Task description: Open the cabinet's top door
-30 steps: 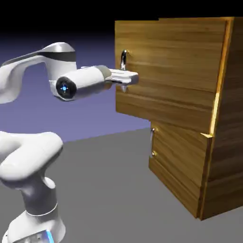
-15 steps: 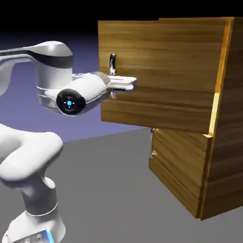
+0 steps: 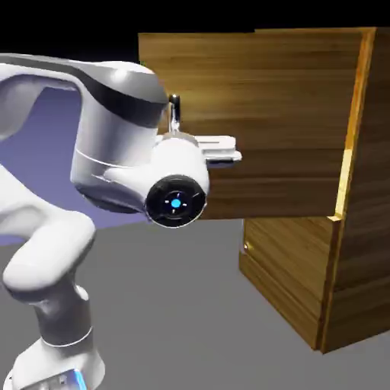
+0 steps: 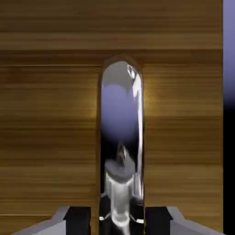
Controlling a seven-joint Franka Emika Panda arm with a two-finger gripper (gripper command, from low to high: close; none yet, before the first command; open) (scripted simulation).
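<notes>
Gripper [image 4: 117, 222] clamped on silver bar handle [image 4: 120, 151], fingers [image 4: 79, 219] either side of it near its lower part

Top door [image 3: 251, 129] swung well out from cabinet [image 3: 366, 228], free edge toward arm, hinge side at cabinet's lighter yellow edge; lower door below it shut

Step in hand, by my reading: pulling door open, mostly done

Next move likely calls for arc about hinge, grip kept square on handle

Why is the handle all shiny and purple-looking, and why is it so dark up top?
Hand view: the silver handle mirrors the violet backdrop, with a bright glint, sharp against the door. Exterior view: black above, with a glowing yellow edge on the cabinet.
</notes>
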